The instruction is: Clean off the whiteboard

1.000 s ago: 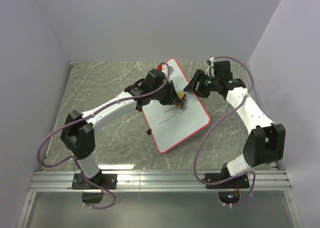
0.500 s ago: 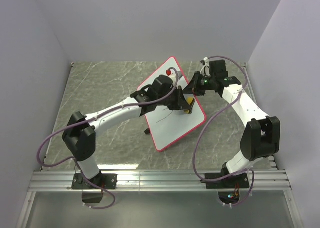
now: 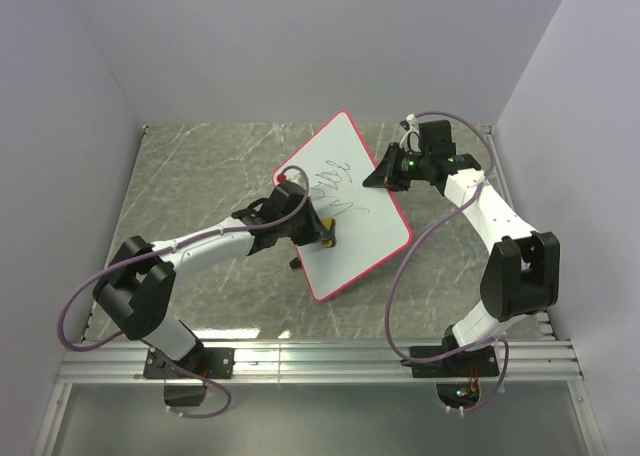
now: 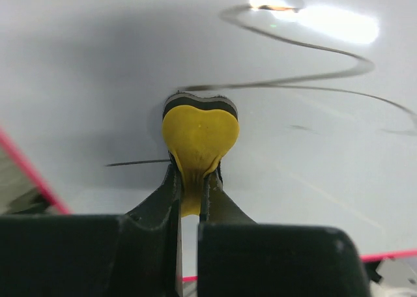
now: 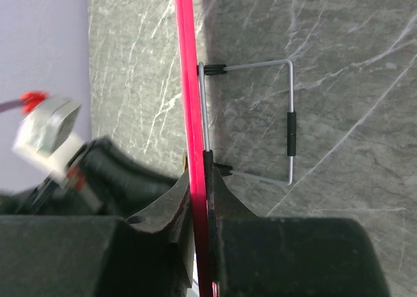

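A: The whiteboard looks glossy; a lamp glares off its smooth white face. And its red-pink frame?

B: Smooth plastic by the look, with a faint sheen. The eraser has a matt yellow body, rubbery or plastic, over a dark felt-like layer.

A: The surface?

B: Grey, stone-patterned, smooth, with a low sheen. The stand is thin bare metal wire with black sleeves.

A: The 2 pincers?

B: Left pincer and right pincer are both black, matt and plastic-looking.

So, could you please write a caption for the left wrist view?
Left gripper holds a yellow eraser against the scribbled whiteboard.
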Tool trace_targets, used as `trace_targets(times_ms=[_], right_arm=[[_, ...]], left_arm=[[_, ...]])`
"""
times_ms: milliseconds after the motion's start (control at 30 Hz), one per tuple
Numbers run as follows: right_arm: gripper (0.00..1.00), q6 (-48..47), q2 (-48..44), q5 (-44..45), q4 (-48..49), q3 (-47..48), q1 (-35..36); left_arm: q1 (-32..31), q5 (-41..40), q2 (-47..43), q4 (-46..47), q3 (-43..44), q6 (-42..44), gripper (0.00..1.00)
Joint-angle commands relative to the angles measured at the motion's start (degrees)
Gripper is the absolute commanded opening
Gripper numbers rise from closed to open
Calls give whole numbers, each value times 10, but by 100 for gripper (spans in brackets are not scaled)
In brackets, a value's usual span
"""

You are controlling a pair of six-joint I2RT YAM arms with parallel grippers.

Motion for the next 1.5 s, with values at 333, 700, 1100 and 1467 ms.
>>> trace_targets(times_ms=[333,700,1100,1467], right_arm=[[0,23,-14,19,-23,-6,13],[0,25,-27,19,-17,-22,18],[0,13,-23,23,-26,-34,23],[0,22,-30,30,-17,-38,24]], left_arm=[[27,-66,-3,-89,-149,-55,0],[-2,-37,30,-82,-12,15,0],[-104,59,208,-189,397,62,0],[-81,92,203,-171,344,78,0]])
